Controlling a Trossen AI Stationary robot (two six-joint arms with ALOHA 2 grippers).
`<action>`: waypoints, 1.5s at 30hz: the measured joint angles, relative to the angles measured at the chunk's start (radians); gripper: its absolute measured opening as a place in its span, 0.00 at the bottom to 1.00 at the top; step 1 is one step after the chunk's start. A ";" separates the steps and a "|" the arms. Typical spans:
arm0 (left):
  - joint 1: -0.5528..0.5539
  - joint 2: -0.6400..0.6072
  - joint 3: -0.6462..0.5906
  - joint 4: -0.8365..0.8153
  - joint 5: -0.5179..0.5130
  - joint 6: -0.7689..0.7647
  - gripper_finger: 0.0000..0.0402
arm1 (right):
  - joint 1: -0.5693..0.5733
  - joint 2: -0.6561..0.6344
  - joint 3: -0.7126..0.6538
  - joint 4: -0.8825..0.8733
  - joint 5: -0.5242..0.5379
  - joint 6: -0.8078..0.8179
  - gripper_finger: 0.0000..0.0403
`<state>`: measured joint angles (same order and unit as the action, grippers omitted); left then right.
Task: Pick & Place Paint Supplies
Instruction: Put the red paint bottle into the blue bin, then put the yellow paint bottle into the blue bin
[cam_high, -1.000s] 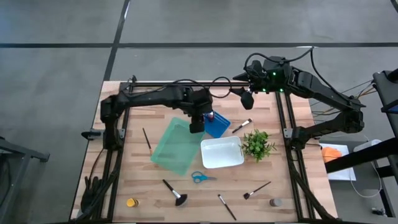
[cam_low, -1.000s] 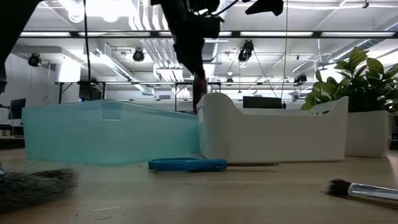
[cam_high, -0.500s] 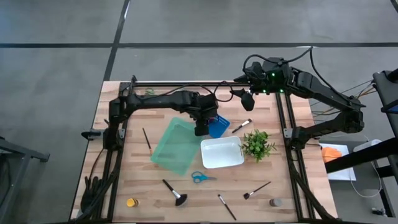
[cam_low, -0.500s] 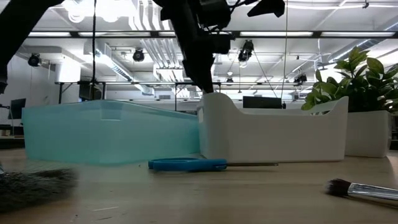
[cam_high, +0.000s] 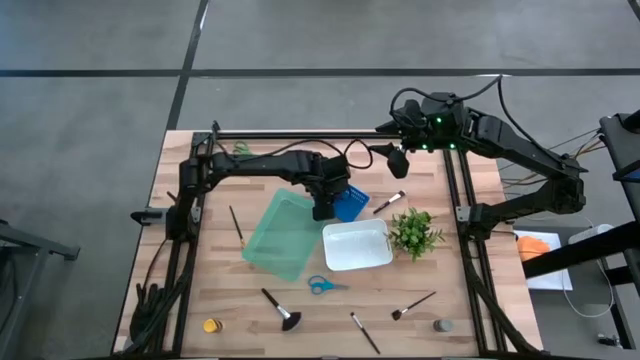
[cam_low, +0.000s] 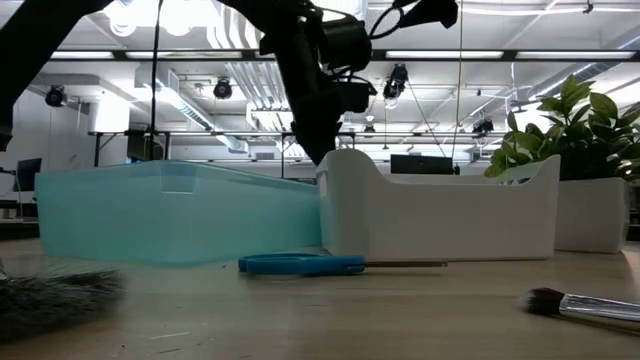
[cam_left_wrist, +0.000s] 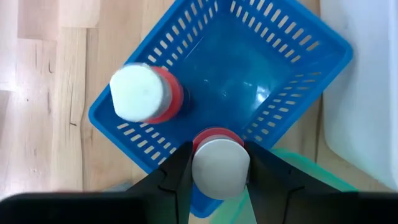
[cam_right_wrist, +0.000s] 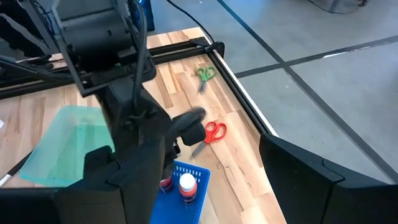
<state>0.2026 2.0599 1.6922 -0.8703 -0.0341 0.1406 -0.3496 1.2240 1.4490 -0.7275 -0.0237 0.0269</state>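
Left gripper (cam_left_wrist: 214, 168) clamped on red-collared paint bottle (cam_left_wrist: 220, 163) above blue basket (cam_left_wrist: 311, 87); right gripper (cam_high: 397, 160) raised, parted.

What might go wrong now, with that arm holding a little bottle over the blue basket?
The held paint bottle sits near the blue basket's rim, not its middle; released here, it might catch the edge and tip out. A second red-capped bottle already stands inside, so the left gripper, jaws shut on the bottle, could knock it over while lowering. The teal bin lies close beside the basket and could be nudged.
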 joint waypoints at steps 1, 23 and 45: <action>0.002 0.000 -0.008 0.009 0.000 0.000 0.30 | 0.000 0.000 0.000 0.002 -0.003 0.000 0.65; 0.015 -0.068 -0.025 0.041 -0.004 -0.004 0.65 | 0.000 0.000 0.000 0.000 -0.002 0.000 0.65; -0.003 -0.585 -0.433 -0.201 0.423 -0.079 0.64 | 0.000 -0.021 0.000 -0.001 0.001 0.031 0.65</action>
<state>0.1999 1.4748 1.2589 -1.0712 0.3893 0.0620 -0.3496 1.2030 1.4494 -0.7288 -0.0227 0.0575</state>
